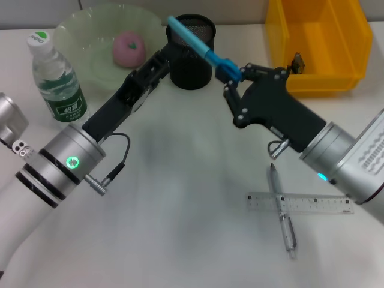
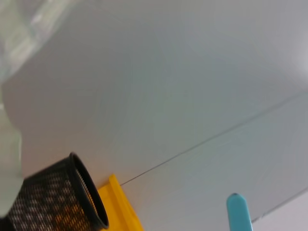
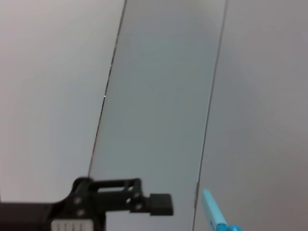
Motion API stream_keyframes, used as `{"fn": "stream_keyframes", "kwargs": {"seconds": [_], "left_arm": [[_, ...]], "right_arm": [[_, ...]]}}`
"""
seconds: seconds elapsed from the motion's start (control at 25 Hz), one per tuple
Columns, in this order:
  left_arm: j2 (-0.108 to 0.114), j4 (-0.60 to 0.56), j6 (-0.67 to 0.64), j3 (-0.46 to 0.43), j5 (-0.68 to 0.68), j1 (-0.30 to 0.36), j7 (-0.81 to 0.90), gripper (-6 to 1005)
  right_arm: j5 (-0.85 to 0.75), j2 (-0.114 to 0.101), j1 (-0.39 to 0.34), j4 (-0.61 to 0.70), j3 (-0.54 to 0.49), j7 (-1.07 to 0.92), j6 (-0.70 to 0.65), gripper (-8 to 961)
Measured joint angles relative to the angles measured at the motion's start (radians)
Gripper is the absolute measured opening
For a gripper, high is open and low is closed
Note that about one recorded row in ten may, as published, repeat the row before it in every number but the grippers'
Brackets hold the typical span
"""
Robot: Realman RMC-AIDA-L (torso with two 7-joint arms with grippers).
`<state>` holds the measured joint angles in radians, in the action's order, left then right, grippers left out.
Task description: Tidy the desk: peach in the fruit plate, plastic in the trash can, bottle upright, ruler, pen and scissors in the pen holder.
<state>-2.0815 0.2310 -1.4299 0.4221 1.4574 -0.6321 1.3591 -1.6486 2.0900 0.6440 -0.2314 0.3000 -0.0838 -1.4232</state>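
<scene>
**Scissors held above the pen holder**

The right gripper has its fingers clamped on the blue scissors, slanting above the black mesh pen holder. The left gripper is in the air, clear of the holder; its fingers are open.

Left arm stretched forward, left gripper in the air clear of the pen holder, fingers open. Right arm reaches in from the opposite side, right gripper just beside the holder and above its rim level, clamped on the blue scissors.
</scene>
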Motion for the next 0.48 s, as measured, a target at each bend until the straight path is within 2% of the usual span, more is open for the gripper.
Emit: {"fn": "stream_keyframes", "kwargs": {"seconds": [0.04, 0.08, 0.12, 0.16, 0.2, 0.24, 0.28, 0.32, 0.36, 0.4, 0.48], "left_arm": [[0.0, -0.013, -0.001, 0.004, 0.011, 0.005, -0.042, 603], [0.0, -0.032, -0.003, 0.006, 0.044, 0.01, -0.115, 627], [0.0, -0.032, -0.003, 0.006, 0.044, 0.01, -0.115, 651], [0.0, -0.046, -0.004, 0.006, 0.073, 0.015, -0.176, 676], [0.0, -0.054, -0.004, 0.005, 0.09, 0.02, -0.218, 700], [0.0, -0.061, -0.004, 0.005, 0.111, 0.025, -0.274, 724], [0.0, -0.07, 0.001, 0.007, 0.14, 0.035, -0.372, 723], [0.0, -0.07, 0.001, 0.007, 0.14, 0.035, -0.372, 723], [0.0, -0.076, 0.007, 0.008, 0.164, 0.057, -0.487, 723], [0.0, -0.076, 0.007, 0.008, 0.164, 0.057, -0.487, 722], [0.001, -0.083, 0.007, 0.008, 0.172, 0.08, -0.552, 721]], "right_arm": [[0.0, 0.0, 0.0, 0.0, 0.0, 0.0, 0.0, 78], [-0.021, -0.003, -0.004, 0.054, 0.006, -0.12, -0.006, 78], [-0.021, -0.003, -0.004, 0.054, 0.006, -0.12, -0.006, 78], [-0.057, -0.005, -0.012, 0.127, 0.009, -0.264, -0.017, 78], [-0.057, -0.005, -0.012, 0.127, 0.009, -0.264, -0.017, 78], [-0.075, -0.006, -0.015, 0.165, 0.009, -0.349, -0.026, 78], [-0.098, -0.008, -0.021, 0.254, 0.015, -0.512, -0.049, 78], [-0.098, -0.008, -0.021, 0.254, 0.015, -0.512, -0.049, 78], [-0.102, -0.009, -0.026, 0.353, 0.037, -0.671, -0.067, 78], [-0.102, -0.009, -0.026, 0.353, 0.037, -0.671, -0.067, 78], [-0.103, -0.011, -0.027, 0.446, 0.064, -0.807, -0.074, 77]]}}
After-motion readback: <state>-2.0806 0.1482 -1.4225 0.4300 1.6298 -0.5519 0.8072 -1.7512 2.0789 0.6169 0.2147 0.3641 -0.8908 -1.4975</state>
